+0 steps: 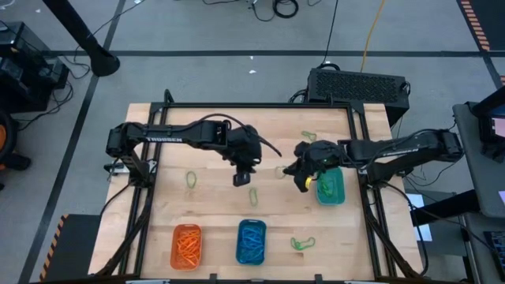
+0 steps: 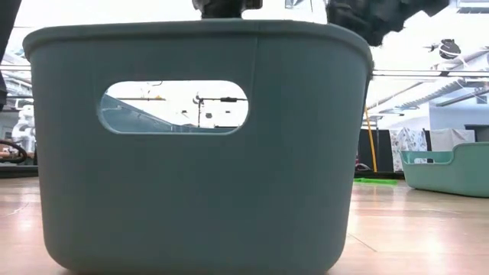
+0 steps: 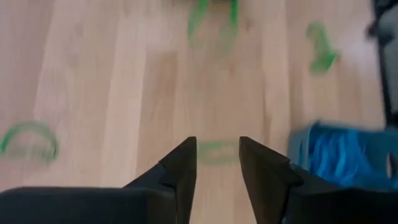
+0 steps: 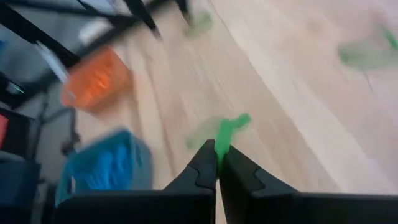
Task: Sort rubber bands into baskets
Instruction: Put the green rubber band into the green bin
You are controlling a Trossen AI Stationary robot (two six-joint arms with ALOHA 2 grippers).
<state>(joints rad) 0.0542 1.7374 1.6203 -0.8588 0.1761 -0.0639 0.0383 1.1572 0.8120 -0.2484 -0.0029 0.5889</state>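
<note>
Wide wooden table [image 1: 213, 158] in play, and the sorting looks well along by my reading. The orange basket [image 1: 187, 245] is heaped with orange bands and the blue basket [image 1: 251, 241] beside it is full of blue ones; both sit well forward of the two claws. The teal-green basket [image 1: 331, 186] lies just beside the right gripper [image 1: 304, 179], with some green already inside.

What is left is green only: loose green rubber bands [image 1: 302, 242] are scattered on the wood, some beyond the claws, a few near the blue basket.

The right gripper's fingers are pressed together, pinching a green band [image 4: 227, 132] that sticks up between the tips. The basket is right there for the drop.

The left gripper [image 3: 217, 163] hovers with fingers spread, another green band [image 3: 215, 151] lying on the wood right between its tips.
</note>
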